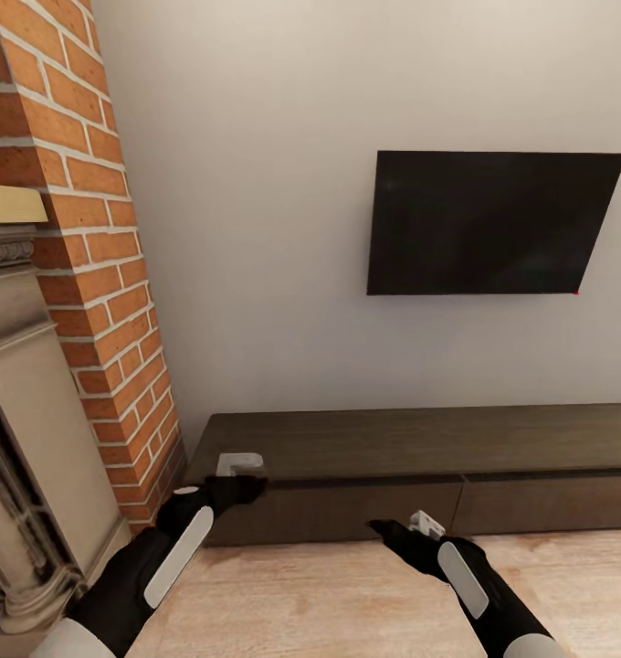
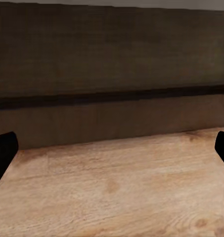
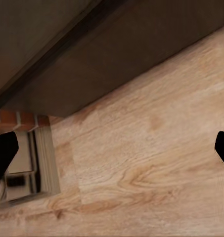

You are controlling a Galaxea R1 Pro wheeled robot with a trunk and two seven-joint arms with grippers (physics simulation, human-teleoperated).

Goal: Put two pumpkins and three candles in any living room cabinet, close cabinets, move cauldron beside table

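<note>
Cabinet [image 1: 411,457], long low dark-brown wood unit against the wall under the black TV [image 1: 493,224], looks rigid, heavy and handleless, so hook a drawer-front top edge; left hand [image 1: 240,478] and right hand [image 1: 411,528] spread wide, empty.

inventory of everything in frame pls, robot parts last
Long low dark brown wood cabinet: 1, dark brown, against the white wall below the TV, drawer fronts shut, bare top.
Flat black wall-hung TV: 1, black, on the wall above the cabinet.
Red brick chimney: 1, red with pale mortar, left of the cabinet.
Ornate beige fireplace surround: 1, beige-grey, below and left of the chimney.
Light wood plank floor: 1, pale tan, in front of the cabinet.
Plain white wall: 1, white, behind TV and cabinet.
Left gripper: 1, black with pale tip, at the cabinet's left end, open, empty.
Right gripper: 1, black with pale tip, over the floor by the cabinet front, open, empty.
</note>
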